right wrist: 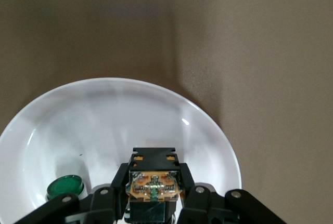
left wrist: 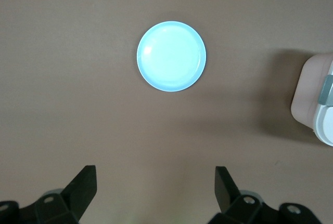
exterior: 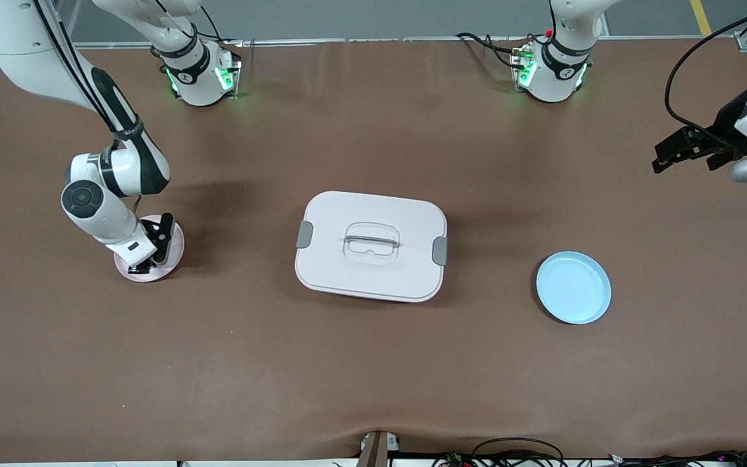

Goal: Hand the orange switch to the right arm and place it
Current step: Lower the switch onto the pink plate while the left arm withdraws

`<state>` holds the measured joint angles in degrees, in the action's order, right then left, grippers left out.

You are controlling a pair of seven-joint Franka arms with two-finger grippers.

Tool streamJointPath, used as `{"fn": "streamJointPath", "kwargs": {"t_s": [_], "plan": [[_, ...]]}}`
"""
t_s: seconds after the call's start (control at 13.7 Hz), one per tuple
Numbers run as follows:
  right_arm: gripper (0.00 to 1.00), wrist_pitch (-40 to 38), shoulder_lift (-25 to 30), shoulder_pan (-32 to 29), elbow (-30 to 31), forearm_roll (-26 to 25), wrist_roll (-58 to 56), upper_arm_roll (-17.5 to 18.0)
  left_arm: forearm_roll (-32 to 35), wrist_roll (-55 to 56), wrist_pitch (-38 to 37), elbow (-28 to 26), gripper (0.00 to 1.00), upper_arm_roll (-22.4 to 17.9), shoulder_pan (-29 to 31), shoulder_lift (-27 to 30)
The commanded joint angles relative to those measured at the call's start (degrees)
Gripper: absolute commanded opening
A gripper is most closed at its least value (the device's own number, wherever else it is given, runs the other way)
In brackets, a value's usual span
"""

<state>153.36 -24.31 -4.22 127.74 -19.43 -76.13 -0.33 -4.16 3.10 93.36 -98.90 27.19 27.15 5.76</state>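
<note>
We see the right gripper (exterior: 146,256) low over the pink plate (exterior: 176,246), clamping the switch (right wrist: 154,188); its wrist view shows that. The left gripper (exterior: 688,155) waits spread wide.

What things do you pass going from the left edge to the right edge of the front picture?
Right gripper shut on the orange switch over the pink plate → white lidded box → blue plate → open left gripper, waiting.
</note>
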Motion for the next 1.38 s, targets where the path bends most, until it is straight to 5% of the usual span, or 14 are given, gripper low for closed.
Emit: {"fn": "streamJointPath", "kwargs": {"t_s": [0.0, 0.07, 0.15, 0.58, 0.8, 1.09, 1.31], "plan": [[0.0, 0.8, -0.2, -0.8, 0.1, -1.0, 0.2, 0.5, -1.0, -1.3, 0.3, 1.3, 1.0, -0.1, 0.4, -0.6], [0.0, 0.8, -0.2, -0.6, 0.1, -1.0, 0.6, 0.5, -1.0, -1.3, 0.4, 1.8, 1.0, -0.1, 0.4, -0.9], [0.99, 0.8, -0.2, -0.5, 0.0, -1.0, 0.6, 0.5, -1.0, -1.2, 0.4, 2.4, 1.0, -0.1, 0.4, -1.3], [1.0, -1.0, 0.2, -0.7, -0.9, -0.6, 1.8, 0.7, -1.0, -0.6, 0.2, 3.5, 1.0, -0.1, -0.1, -2.2], [1.0, -8.8, 0.4, -0.3, -3.5, 5.7, 3.5, 0.9, -0.9, -0.4, 0.1, 3.5, 1.0, -0.6, -1.5, -2.2], [1.0, -20.4, 0.4, -0.2, -8.6, 14.1, 6.9, 0.8, -0.9, -0.2, -0.2, 3.4, 1.0, -13.7, -14.3, -2.2], [1.0, -30.6, 1.5, 1.0, -13.2, 15.0, 20.3, 0.8, -0.9, 0.0, -0.4, 3.2, 1.0, -20.0, -21.1, -2.2]]}}
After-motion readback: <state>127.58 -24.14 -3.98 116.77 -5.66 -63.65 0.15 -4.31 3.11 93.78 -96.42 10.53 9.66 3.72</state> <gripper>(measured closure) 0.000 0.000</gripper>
